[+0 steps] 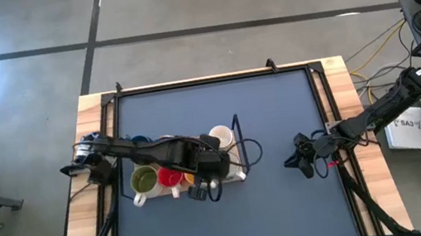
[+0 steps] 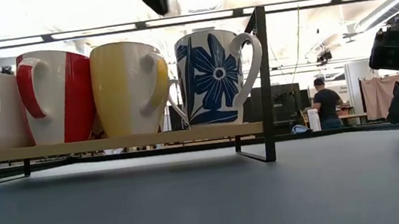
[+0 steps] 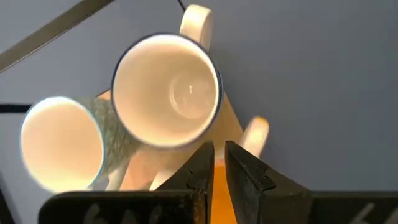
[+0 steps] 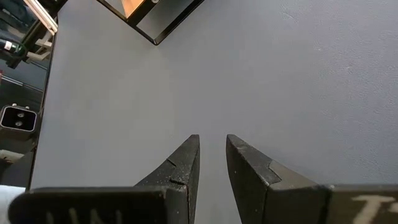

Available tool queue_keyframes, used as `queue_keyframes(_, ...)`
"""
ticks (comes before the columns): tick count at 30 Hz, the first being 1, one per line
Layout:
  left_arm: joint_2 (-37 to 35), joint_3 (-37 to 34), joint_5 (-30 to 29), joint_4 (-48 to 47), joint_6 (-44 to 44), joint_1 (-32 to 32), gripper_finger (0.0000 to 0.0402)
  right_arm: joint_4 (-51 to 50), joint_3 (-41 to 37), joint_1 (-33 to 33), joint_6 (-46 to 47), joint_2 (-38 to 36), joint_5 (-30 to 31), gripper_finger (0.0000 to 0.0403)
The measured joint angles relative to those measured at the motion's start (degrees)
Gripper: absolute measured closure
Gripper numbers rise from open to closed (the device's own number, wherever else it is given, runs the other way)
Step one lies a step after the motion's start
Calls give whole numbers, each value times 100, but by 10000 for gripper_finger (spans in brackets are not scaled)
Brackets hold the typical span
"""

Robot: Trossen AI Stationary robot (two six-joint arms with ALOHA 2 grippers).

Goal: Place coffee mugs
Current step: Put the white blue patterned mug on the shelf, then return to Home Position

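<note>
Dark matte surface [image 1: 232,207], wood-framed, seen from above: the left gripper [image 1: 202,191] hangs over a low wooden rack [image 1: 240,175] near the left edge, among an olive green mug [image 1: 143,179], a red mug [image 1: 169,177] and a white mug [image 1: 222,137]. The right gripper [image 1: 300,159] waits near the right edge.

Low view: red-and-white, yellow and blue-flowered mug [image 2: 214,76] stand upright on the rack; a person stands far behind.

Left wrist view: jaws nearly pressed together, holding nothing, just beside a blue-rimmed mug [image 3: 166,90].

Right wrist view: jaws slightly spread over bare surface, holding nothing.
</note>
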Motion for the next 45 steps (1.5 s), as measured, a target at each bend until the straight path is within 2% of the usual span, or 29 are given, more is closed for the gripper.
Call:
queue_keyframes(5,-504,-269,62,-157,-172,33,380,0,1,1,0,0,0,335)
queue_keyframes(9,-1141,-782,73,-69,-531,110,380,0,0,-1,0,0,0,335)
queue_keyframes(16,-2763,-2464,68,976,-1124,218,380,0,-1,-2,0,0,0,335)
queue_keyframes(25,-5330,-4945,-42,2274,-1260,239,380,2,-1,1,0,0,0,335)
queue_keyframes(34,-7547,-6616,-650,3226,-1131,239,380,0,-1,0,0,0,0,335)
queue_keyframes(45,-9545,-8254,-696,4928,-1093,239,380,0,-1,0,0,0,0,335)
